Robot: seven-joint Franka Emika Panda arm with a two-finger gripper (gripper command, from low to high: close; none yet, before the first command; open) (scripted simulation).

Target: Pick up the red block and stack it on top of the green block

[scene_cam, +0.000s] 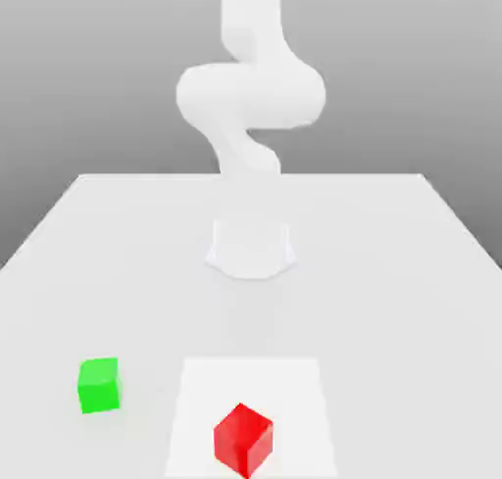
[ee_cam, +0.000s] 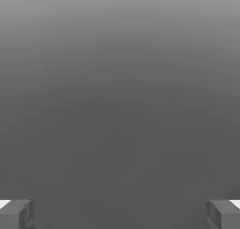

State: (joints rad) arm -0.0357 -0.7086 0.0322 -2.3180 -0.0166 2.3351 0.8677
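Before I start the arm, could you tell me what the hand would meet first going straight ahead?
Probably nothing: between the spread fingertips only plain grey background appears, though depth there is unclear.

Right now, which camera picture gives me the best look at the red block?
The exterior view: it shows the whole red block on the white square, turned so a corner faces the camera. The hand view has the claw in front of plain grey, with no red block to be seen.

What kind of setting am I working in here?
Most likely a simulated tabletop workspace for block stacking: a plain pale table, a white robot arm at its far side, and two simple cubes, green and red.
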